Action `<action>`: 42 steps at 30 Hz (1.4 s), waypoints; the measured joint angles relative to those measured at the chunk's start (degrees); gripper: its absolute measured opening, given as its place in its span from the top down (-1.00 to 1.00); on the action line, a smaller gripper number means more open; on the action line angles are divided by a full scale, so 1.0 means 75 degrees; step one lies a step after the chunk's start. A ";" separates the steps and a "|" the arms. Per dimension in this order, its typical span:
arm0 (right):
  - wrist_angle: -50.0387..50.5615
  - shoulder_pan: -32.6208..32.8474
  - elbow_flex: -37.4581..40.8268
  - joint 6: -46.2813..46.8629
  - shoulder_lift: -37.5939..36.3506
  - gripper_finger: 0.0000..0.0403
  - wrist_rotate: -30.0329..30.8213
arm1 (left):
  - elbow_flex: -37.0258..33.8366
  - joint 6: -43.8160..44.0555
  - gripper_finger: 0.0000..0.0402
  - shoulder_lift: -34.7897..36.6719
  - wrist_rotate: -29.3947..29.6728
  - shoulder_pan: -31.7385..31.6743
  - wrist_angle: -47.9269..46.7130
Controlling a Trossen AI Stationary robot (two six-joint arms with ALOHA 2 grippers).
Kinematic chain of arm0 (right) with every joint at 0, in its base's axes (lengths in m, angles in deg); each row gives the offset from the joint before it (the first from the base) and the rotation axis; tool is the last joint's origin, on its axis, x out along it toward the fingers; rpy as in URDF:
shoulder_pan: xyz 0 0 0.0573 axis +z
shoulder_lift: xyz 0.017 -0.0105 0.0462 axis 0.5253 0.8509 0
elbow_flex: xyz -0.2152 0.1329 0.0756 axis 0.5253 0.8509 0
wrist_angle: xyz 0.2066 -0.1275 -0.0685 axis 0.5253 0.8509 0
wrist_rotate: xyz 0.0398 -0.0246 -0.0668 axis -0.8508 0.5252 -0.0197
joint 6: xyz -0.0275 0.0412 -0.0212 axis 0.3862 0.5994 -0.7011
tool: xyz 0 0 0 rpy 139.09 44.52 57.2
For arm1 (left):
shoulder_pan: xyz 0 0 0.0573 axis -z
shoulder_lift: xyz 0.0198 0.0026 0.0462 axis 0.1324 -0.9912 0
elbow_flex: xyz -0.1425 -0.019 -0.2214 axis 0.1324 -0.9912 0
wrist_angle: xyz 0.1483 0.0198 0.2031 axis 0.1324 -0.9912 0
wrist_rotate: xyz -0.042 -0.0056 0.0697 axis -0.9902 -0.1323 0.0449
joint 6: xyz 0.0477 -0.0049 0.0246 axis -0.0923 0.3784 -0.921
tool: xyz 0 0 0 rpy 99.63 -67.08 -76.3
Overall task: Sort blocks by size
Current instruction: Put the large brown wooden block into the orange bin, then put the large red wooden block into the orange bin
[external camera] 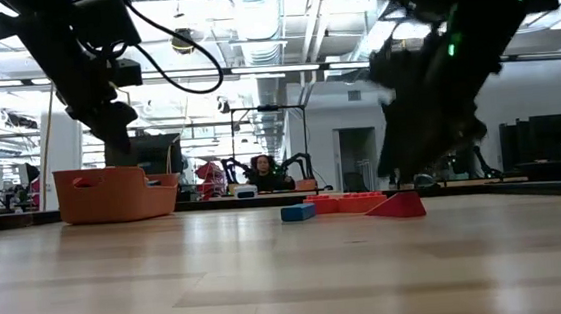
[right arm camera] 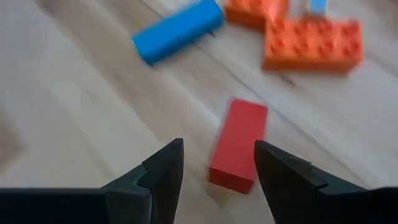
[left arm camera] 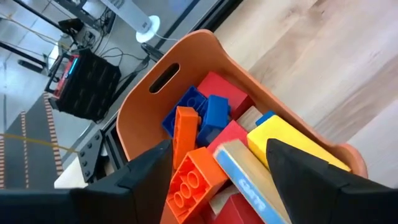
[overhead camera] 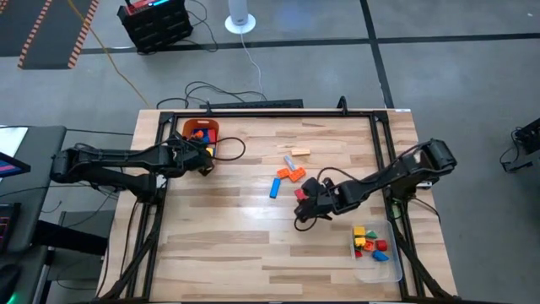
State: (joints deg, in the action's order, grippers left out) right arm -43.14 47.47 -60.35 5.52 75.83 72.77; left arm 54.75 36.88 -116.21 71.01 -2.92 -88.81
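Note:
The orange bin stands at the table's far left and holds long blocks in orange, blue, red, yellow and tan. My left gripper hovers open just above them. Mid-table lie a blue block, orange blocks and a tan one. A long red block lies flat on the wood. My right gripper is open, slanting down, with a fingertip on either side of the block's near end and a gap to each.
A clear tray at the near right holds several small blocks. A dark frame runs along the table's far edge and sides. Bare wood lies across the near left and middle of the table.

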 joint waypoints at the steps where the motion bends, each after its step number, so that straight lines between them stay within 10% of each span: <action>1: -0.0039 0.0001 0.0010 0.0080 0.0206 -0.11 -0.0016 | 0.0000 0.0002 -0.26 0.0000 -0.0007 0.0000 0.0014; 18: 0.0667 -0.0025 -0.0799 -0.0329 0.1334 -0.09 -0.0292 | 0.0000 -0.0261 -0.27 0.0003 -0.0083 0.0259 0.0066; 30: 0.0802 -0.0017 -0.0773 -0.0857 0.1277 0.22 -0.0730 | 0.0000 -0.1400 -0.26 0.0003 -0.1560 0.0679 0.1512; 42: 0.1224 0.0200 -0.1029 -0.2804 -0.0856 0.20 -0.1526 | 0.0003 -0.3173 -0.26 -0.0052 -0.3083 0.1863 0.3853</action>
State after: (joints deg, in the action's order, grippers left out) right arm -33.96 48.97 -68.07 -15.51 69.41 61.33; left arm 54.78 13.08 -116.60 47.89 11.05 -59.91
